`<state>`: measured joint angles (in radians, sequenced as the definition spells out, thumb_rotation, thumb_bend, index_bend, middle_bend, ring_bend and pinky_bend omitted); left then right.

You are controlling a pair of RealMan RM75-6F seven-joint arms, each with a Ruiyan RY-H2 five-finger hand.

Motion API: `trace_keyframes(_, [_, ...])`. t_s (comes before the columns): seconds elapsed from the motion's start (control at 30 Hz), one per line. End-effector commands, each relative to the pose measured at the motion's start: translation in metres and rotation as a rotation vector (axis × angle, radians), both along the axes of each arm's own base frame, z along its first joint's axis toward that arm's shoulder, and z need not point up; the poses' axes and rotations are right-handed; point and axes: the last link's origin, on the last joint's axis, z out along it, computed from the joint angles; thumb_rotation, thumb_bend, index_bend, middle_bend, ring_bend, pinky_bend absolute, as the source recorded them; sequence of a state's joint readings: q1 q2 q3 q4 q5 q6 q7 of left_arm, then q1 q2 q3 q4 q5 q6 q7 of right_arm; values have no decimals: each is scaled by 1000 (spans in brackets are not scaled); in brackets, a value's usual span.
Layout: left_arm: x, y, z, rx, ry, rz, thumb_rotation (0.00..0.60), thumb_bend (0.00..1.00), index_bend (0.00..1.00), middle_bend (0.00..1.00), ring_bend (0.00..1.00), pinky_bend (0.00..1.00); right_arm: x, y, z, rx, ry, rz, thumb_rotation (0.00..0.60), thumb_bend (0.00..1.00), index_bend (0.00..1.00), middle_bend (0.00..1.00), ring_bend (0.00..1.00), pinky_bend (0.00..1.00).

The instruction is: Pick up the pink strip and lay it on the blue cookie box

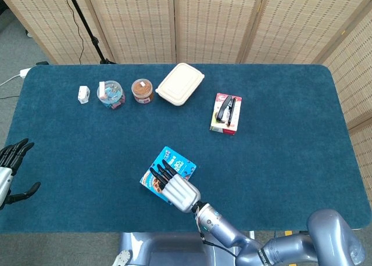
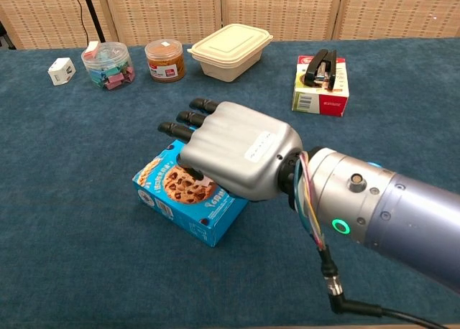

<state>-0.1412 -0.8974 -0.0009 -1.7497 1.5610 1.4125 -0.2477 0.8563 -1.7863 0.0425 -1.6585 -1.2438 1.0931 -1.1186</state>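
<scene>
Now | right hand (image 2: 233, 149) palm-down over the blue cookie box (image 2: 188, 200); we cannot tell its grasp | pink strip: we cannot see it | left hand (image 1: 10, 170) above the table's left edge, fingers apart, holding nothing | stapler box (image 2: 320, 84) and cream container (image 2: 230, 52) far side.

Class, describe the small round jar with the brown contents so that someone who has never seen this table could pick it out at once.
Start at the far edge of the blue table, where a row of small items lies left of the cream lidded container. The brown jar stands just left of that container. Unlike the clear tub of mixed coloured bits on its other side, it holds one even brown mass.
</scene>
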Motion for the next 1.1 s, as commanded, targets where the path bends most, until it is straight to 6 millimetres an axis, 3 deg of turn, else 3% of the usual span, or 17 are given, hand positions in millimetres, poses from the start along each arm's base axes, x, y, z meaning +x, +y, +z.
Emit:
trace_keyframes(0.03, [0,0,0,0,-1,0,600,272,0,0,0,0,0,-5,15,-22,-43,-11,600,1000,337,0,0,0])
trace_keyframes(0.23, [1,-1,-1,-3,3,-3,600,272,0,0,0,0,-9,-11,51,-64,-124,-24,600,978,173,0,0,0])
trace_keyframes(0.27, [1,-2,-2,-4,4,-3,600,272,0,0,0,0,-12,-12,56,-70,-139,-27,600,932,120,0,0,0])
trace_keyframes(0.33, [1,-2,-3,-6,5,-3,600,269,0,0,0,0,-20,-13,70,-92,-170,-36,600,784,54,0,0,0])
trace_keyframes(0.47, [1,-4,-5,-8,11,-3,600,260,0,0,0,0,-45,-16,97,-136,-223,-78,600,181,0,0,0,0])
trace_keyframes(0.57, [1,-6,-7,-3,18,-3,600,250,0,0,0,0,-69,-18,113,-157,-254,-138,600,17,0,0,0,0])
trace_keyframes(0.83, [-6,-13,-10,30,39,-3,600,116,0,0,0,0,-149,-22,158,-180,-346,-340,600,0,4,0,0,0])
trace_keyframes(0.97, [-18,-17,-13,41,36,34,600,99,0,0,0,0,-191,-12,180,-254,-371,-447,600,0,0,0,0,0])
trace_keyframes(1.1, [-26,-19,-14,44,38,51,600,98,0,0,0,0,-218,-6,193,-320,-389,-523,600,0,0,0,0,0])
